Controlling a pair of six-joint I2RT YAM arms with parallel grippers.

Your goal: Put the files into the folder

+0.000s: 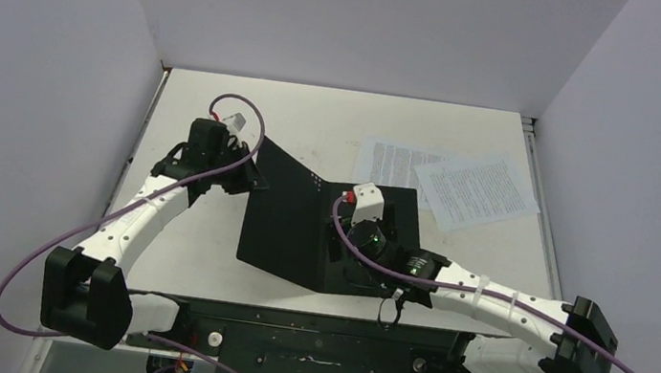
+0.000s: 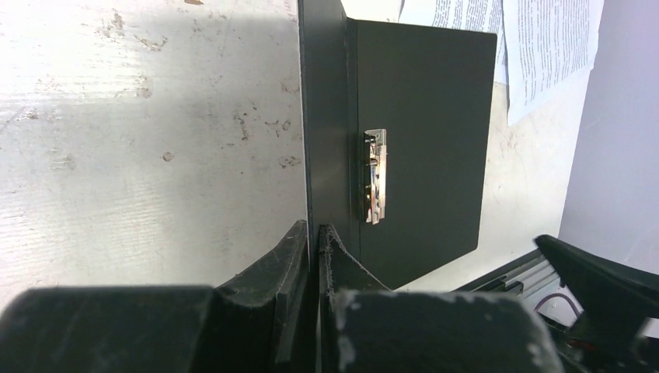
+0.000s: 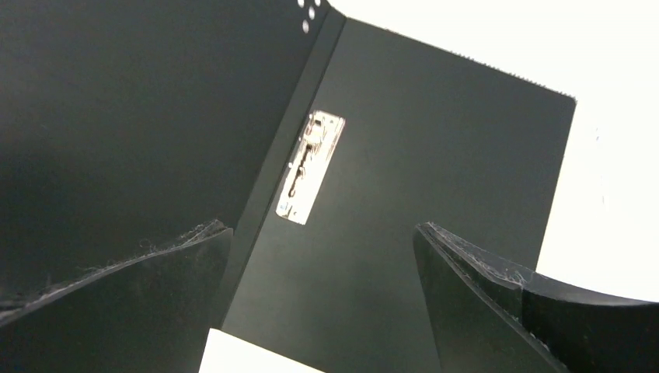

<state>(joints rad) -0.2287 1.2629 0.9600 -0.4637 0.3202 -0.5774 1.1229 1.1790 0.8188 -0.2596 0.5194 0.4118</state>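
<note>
The folder (image 1: 287, 229) lies open at mid table, black inside, with a metal clip (image 3: 311, 167) by its spine. My left gripper (image 1: 246, 173) is shut on the edge of the folder's left cover (image 2: 326, 116) and holds it raised at a slant; its fingers (image 2: 291, 256) pinch the thin cover. The flat half (image 2: 427, 116) with the clip (image 2: 374, 186) lies on the table. My right gripper (image 1: 346, 237) is open and empty, hovering over the flat half (image 3: 435, 171) near the spine. The two files (image 1: 397, 162) (image 1: 475, 191) lie overlapping at the back right, outside the folder.
White walls enclose the table on three sides. The files' corners show in the left wrist view (image 2: 544, 47) beyond the folder. The black base rail (image 1: 315, 348) runs along the near edge between the arm bases.
</note>
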